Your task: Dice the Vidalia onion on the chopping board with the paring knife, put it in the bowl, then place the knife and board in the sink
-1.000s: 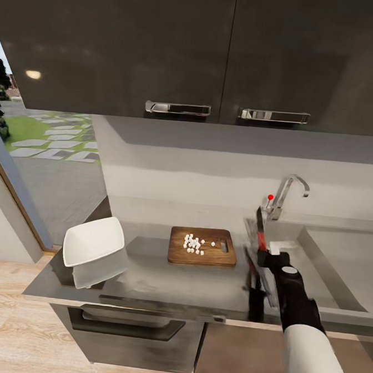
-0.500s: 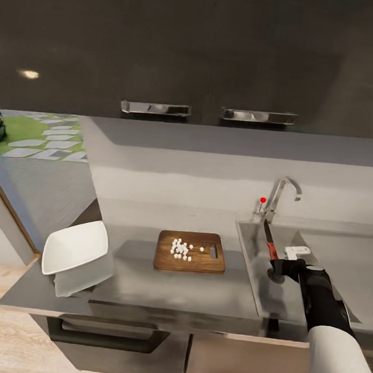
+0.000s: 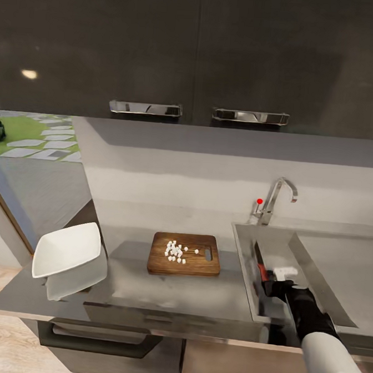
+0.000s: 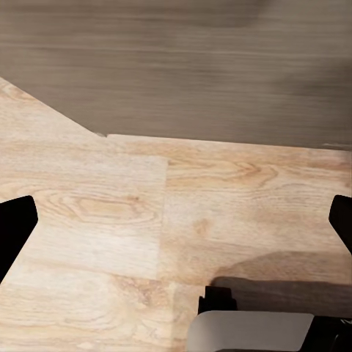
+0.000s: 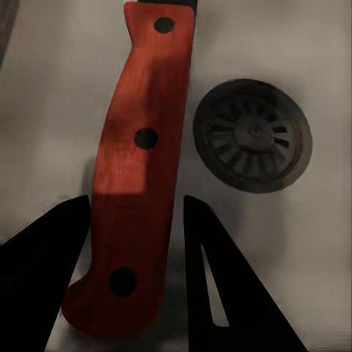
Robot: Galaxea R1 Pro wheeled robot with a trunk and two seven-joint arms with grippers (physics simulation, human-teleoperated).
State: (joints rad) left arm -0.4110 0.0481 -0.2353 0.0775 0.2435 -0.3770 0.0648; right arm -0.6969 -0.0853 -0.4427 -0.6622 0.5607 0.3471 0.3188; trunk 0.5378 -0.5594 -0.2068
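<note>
My right gripper (image 3: 269, 281) is down inside the sink (image 3: 243, 251), opened a little around the red handle of the paring knife (image 3: 260, 264); its dark blade points toward the tap. In the right wrist view the red handle (image 5: 139, 169) lies between both black fingers (image 5: 44, 286), just above the basin floor beside the round drain (image 5: 253, 136). The brown chopping board (image 3: 184, 261) rests on the grey countertop (image 3: 201, 293) left of the sink, with a small heap of white diced onion (image 3: 175, 251) on it. The white square bowl (image 3: 67, 249) sits at the counter's left end. My left gripper (image 4: 176, 227) hangs open over the wooden floor.
A chrome tap (image 3: 275, 199) with a red-tipped lever stands behind the basin, and the flat drainboard (image 3: 342, 264) extends to the right. Dark wall cabinets with chrome handles (image 3: 146, 108) hang overhead. A doorway to the garden opens at the left.
The head view has shifted, so the camera moved. My right arm has carried the knife from above the counter edge down into the sink basin. Board, dice and bowl stay put.
</note>
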